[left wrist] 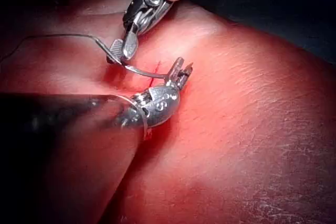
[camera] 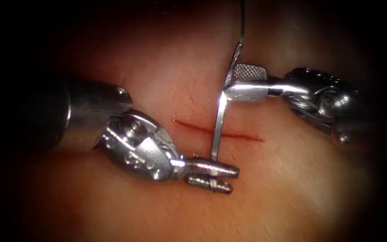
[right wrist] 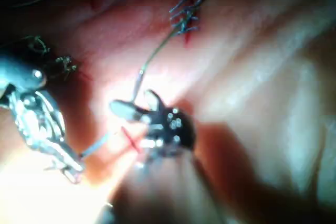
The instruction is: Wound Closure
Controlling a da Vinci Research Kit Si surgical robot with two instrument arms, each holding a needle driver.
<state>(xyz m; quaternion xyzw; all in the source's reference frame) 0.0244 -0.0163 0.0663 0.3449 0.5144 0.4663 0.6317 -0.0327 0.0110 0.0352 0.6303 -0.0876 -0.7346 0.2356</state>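
Observation:
The tissue (camera: 292, 188) carries a thin red cut (camera: 247, 136) running across the endoscope view. My right tool (camera: 231, 83) comes in from the right, open at the curved needle (camera: 219, 121) near its rear end. The needle crosses over the middle of the cut, and its tip end runs between the jaws of my left tool (camera: 233, 179). I cannot tell whether the tip is in the tissue. The left tool's jaws hold the needle near its tip. Thread (camera: 242, 18) leads up from the needle's tail. The left wrist view has the needle (left wrist: 144, 72) between both tools.
In the right wrist view a separate stitched cut (right wrist: 186, 9) with dark thread lies farther off, and the thread (right wrist: 157, 48) runs from it toward the right tool (right wrist: 134, 106). Loose thread (left wrist: 58, 36) trails over the tissue beside the left tool's shaft (left wrist: 63, 114).

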